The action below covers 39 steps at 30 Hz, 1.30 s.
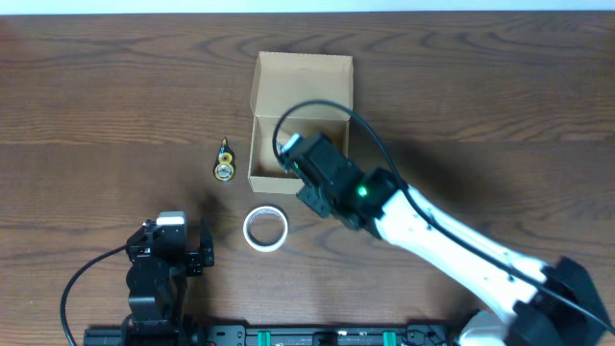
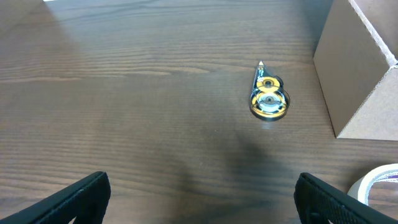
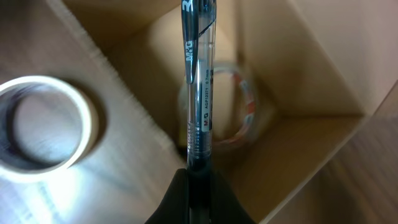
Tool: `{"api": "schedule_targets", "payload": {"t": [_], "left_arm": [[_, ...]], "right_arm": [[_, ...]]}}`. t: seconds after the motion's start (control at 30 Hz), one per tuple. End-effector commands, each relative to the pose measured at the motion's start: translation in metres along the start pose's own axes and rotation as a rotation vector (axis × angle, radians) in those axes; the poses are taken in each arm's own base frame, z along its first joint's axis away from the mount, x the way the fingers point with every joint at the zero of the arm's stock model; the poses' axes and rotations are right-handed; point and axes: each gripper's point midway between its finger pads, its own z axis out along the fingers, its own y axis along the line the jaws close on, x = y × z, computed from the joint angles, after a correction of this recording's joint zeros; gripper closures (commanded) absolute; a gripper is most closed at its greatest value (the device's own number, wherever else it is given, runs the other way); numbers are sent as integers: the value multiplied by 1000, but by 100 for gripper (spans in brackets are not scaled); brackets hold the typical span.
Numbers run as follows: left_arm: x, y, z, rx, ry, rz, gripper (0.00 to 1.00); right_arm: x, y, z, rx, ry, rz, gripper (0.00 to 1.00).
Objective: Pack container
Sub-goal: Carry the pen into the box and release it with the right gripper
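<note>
Nearest, left hand [image 2: 202,183]: low over the desk [image 1: 96,115] at its near left; fingers wide apart, holding nothing. From overhead it is a dark shape, hard to make out.
White roll [image 1: 264,229]: flat on the desk just in front of the box, apart from it. The left wrist view cuts it off at the right edge.
Right hand [image 3: 199,193]: over the near right part of the box, clamped on a pen [image 3: 199,93].
Pen: clear bluish barrel with "M&G" printed on it, pointing away from the hand over the open box. Its far end is cut off at the top of the right wrist view. Whether it touches anything inside, I cannot tell.
Dispenser [image 1: 224,161]: small, yellow and clear, teardrop shaped, on the desk just left of the box, pointed end away.
Box [image 1: 261,144]: tan cardboard, mid-desk, open at the top.
Box contents: a clear roll [image 3: 230,106] with red and blue print lies flat on the floor, partly behind the pen. From overhead the right hand and its cable [image 1: 317,106] hide it.
Flap [image 1: 303,82]: folded back flat on the far side.
</note>
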Motion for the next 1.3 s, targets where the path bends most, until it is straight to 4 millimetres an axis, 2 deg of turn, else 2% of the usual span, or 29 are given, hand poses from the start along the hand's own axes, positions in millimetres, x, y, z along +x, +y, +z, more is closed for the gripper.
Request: {"api": "schedule_targets", "payload": {"t": [0.0,0.13,0.53,1.07,1.1,1.17,1.27], "left_arm": [[5,2,2,-14,10,9,5],[5,2,2,-14,10,9,5],[5,2,2,-14,10,9,5],[5,2,2,-14,10,9,5],[5,2,2,-14,10,9,5],[5,2,2,-14,10,9,5],[5,2,2,-14,10,9,5]], "right_arm": [[-22,-20,4,39,-26,-8,99],[-28,-36,12,55,-21,-10,99],[-12,-41,24,13,41,-20,99],[12,-29,59,-29,145,-37,99],[12,-29,59,-28,144,-37,96],[10,-29,60,-26,134,-36,82],[6,-30,60,-23,119,-34,70]]}}
